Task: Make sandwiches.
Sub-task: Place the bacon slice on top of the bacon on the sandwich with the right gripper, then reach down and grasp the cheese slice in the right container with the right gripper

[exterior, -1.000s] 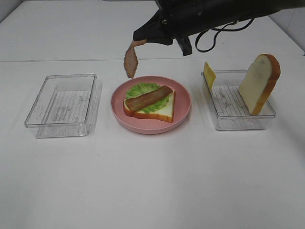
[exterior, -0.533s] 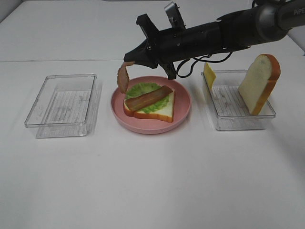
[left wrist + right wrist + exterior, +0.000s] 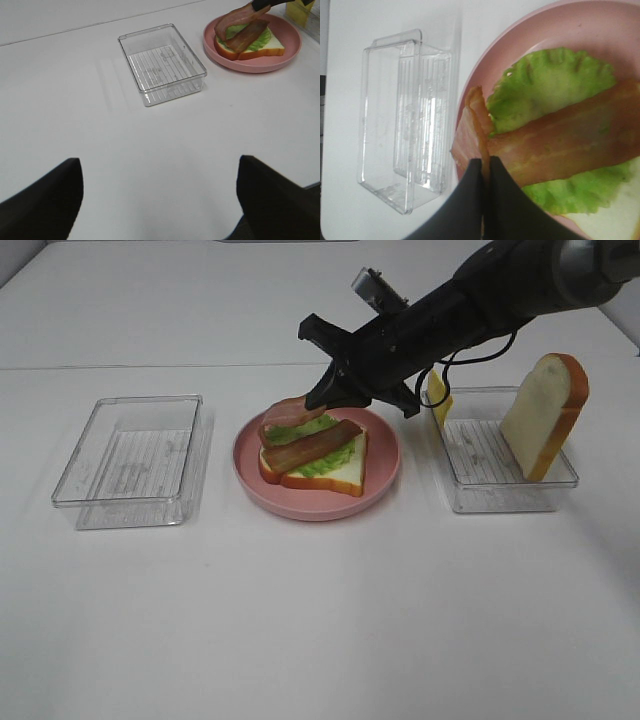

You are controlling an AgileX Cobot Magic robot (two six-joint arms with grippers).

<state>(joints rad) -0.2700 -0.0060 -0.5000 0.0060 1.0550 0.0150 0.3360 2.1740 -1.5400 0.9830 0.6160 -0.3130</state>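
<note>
White tabletop (image 3: pixel 300 640) fills the scene, bare at the near edge. Over its near left part hangs the left gripper (image 3: pixel 157 172), jaws spread wide and holding nothing. At mid-depth in the centre sits a round pink plate (image 3: pixel 388 475) carrying the part-built sandwich: a bread slice (image 3: pixel 338 476) at the bottom, green lettuce (image 3: pixel 300 426) on it, and a brown bacon strip (image 3: pixel 315 443) laid across. A clear tray (image 3: pixel 130 462) lies to the left and another (image 3: pixel 500 492) to the right, the right one holding an upright second bread slice (image 3: pixel 545 412) and a yellow cheese square (image 3: pixel 438 396). Reaching in from the far right, the right gripper (image 3: pixel 325 397) is clenched on one thin edge of a second bacon strip (image 3: pixel 290 412), which droops onto the far left corner of the stack. Likely risk: released this far off centre, the second strip could slide onto the plate or land folded. Lowering further could push the bacon and lettuce askew.
</note>
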